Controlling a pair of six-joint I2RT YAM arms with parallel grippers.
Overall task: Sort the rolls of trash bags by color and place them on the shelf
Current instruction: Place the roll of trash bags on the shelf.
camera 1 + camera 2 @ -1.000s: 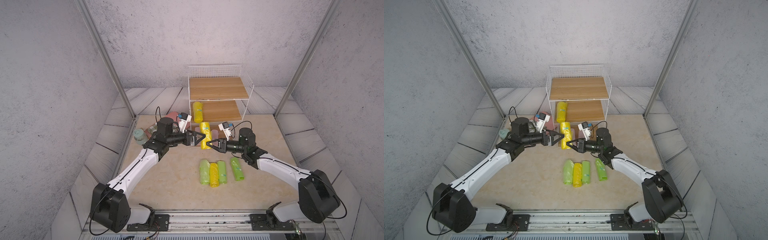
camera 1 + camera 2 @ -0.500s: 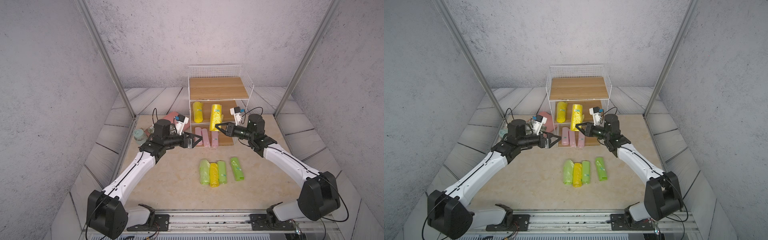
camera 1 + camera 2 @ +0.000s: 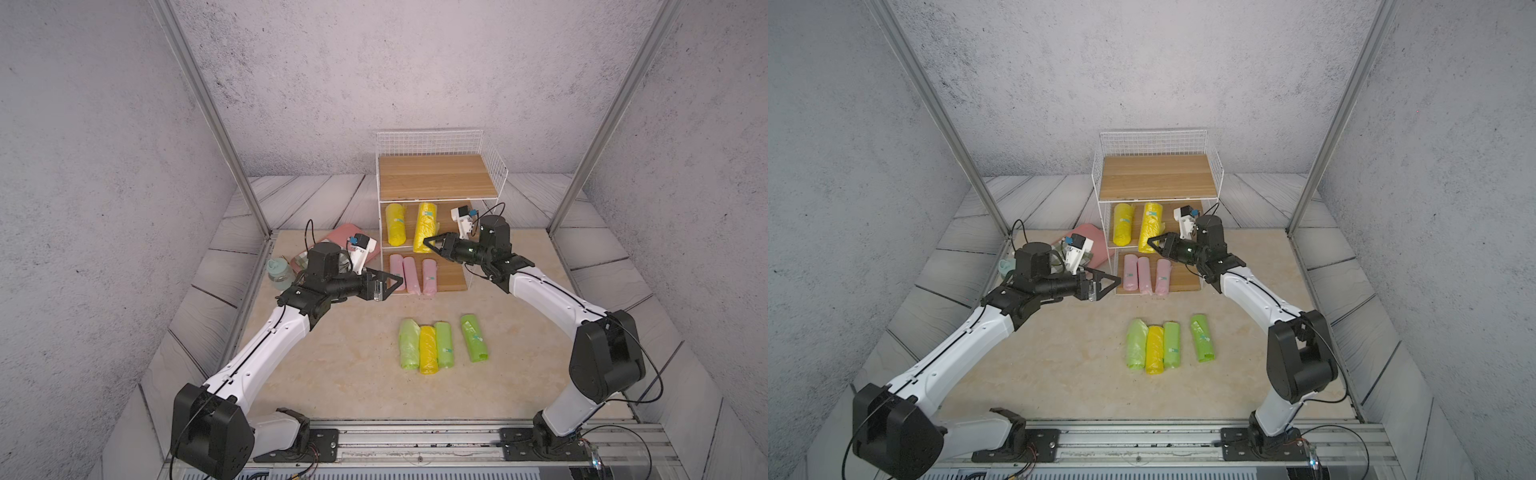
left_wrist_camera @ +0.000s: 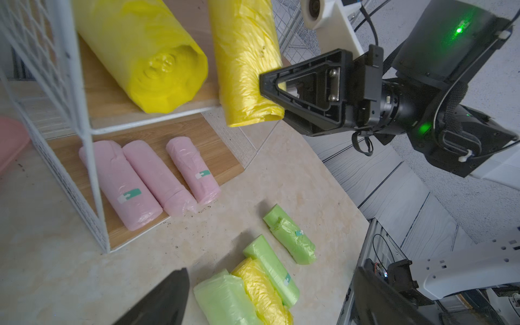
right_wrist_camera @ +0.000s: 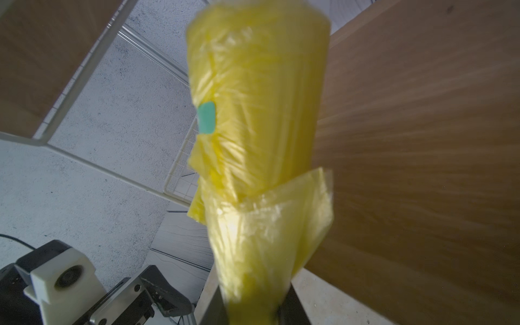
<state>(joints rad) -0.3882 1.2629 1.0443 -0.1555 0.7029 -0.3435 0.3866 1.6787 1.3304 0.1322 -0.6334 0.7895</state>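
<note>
The yellow roll (image 5: 259,112) is crinkly, glossy plastic film — the shelf (image 3: 436,178) thin white-coated wire with matt wood-grain boards.

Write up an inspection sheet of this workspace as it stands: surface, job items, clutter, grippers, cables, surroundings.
Surface: beige stone-look tabletop.
Job's things: shelf, top board bare; first yellow roll lying on the middle board; held yellow roll with its far end over that board; pink rolls, three, on the bottom board; green rolls, three, and loose yellow roll on the tabletop.
Clutter: pink tray and pale teal container beside the shelf.
Grippers: left gripper open, empty; right gripper shut on the held yellow roll.
Cables: black cable loops above the left wrist, clear of the rolls.
Surroundings: grey walls, metal post, base rail.
</note>
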